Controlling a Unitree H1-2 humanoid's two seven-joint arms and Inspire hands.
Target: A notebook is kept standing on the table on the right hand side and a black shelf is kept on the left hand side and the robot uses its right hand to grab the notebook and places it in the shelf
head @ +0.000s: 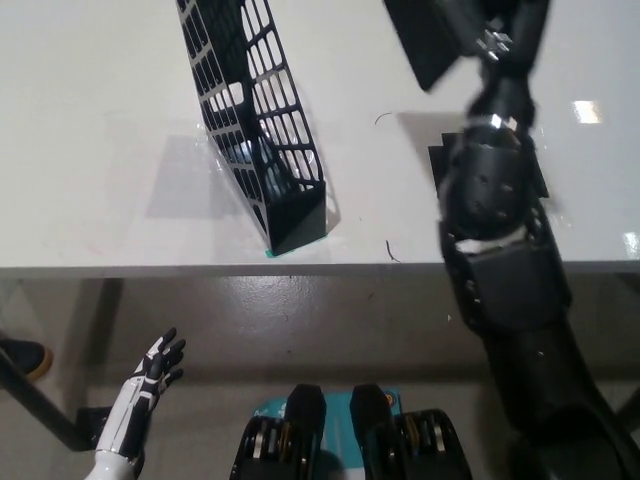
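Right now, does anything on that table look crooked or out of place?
The shelf stands upright, but turned at an angle to the table edge. The notebook hangs tilted in the air in the right hand, off the table. A dark patch shows on the table beneath. The left hand rests open below the table edge.

1. White table (100,120), its front edge running across the view above a grey floor (330,330).
2. Black lattice shelf (255,120) standing on the table, near the front edge.
3. Flat black square mat (443,170) lying on the table, right of the shelf, partly hidden.
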